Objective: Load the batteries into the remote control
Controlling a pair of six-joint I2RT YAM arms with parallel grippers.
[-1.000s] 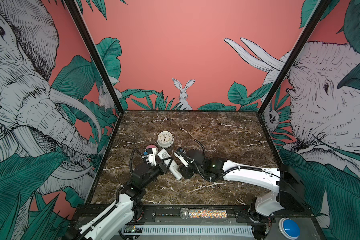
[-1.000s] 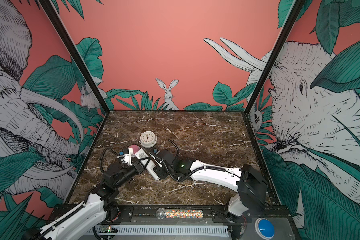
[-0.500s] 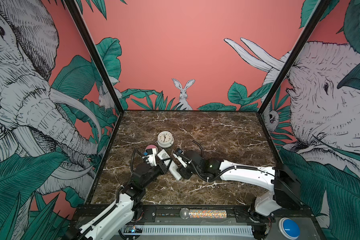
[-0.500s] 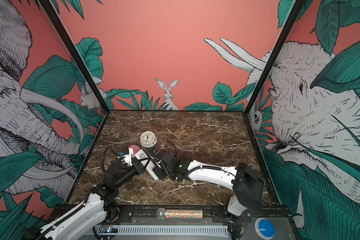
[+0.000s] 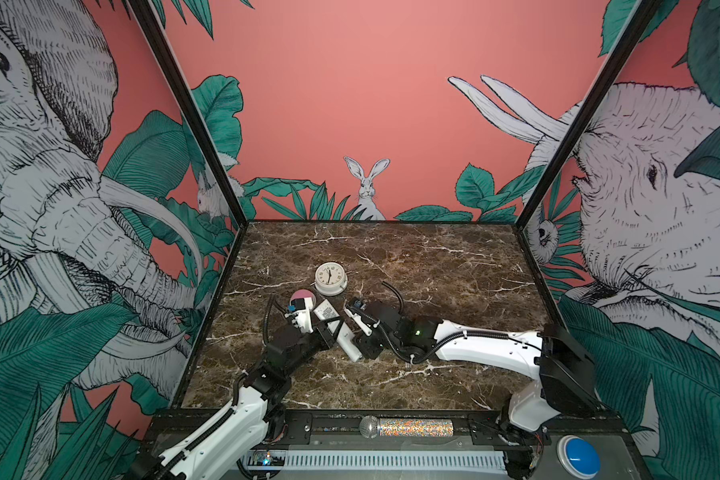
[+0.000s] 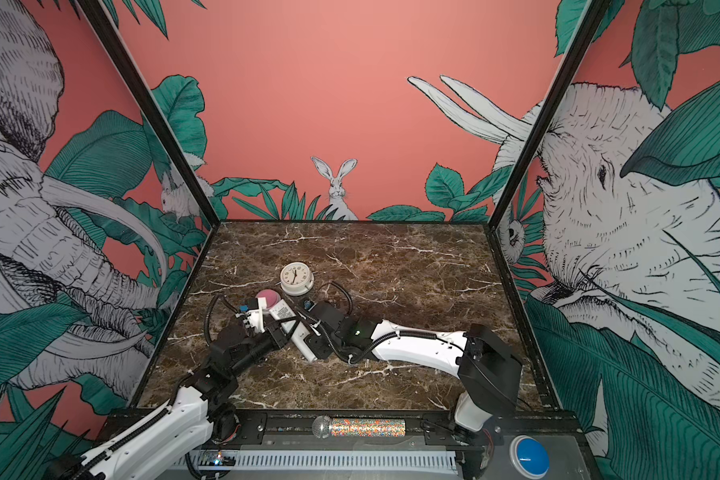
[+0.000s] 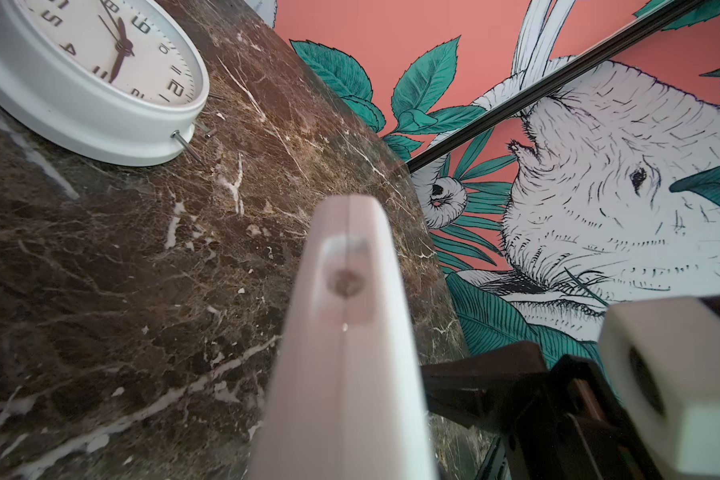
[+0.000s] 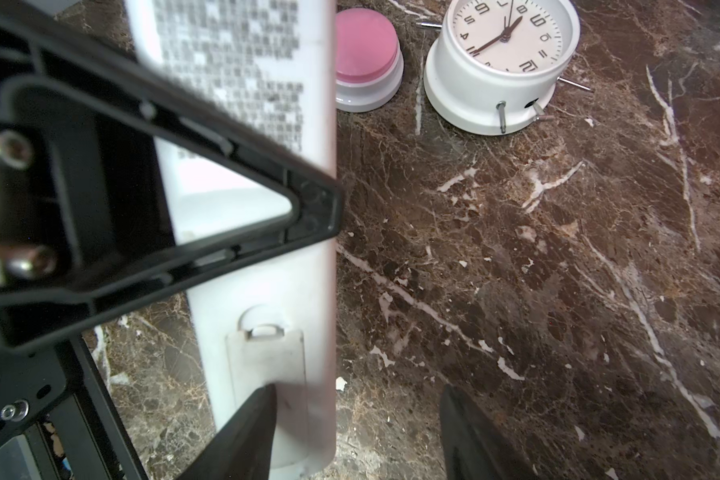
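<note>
The left gripper (image 5: 328, 328) is clamped across the remote control (image 8: 262, 286), which is label side up near the clock (image 8: 504, 54). Its battery cover (image 8: 267, 361) is still shut. The right gripper (image 8: 356, 415) has its jaws apart, with one fingertip (image 8: 250, 419) on the cover. A push that misses the latch could twist the remote control in the clamp. The batteries are not in view.

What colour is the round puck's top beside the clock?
The puck is pink-topped, white-based; clearest in the right wrist view.
</note>
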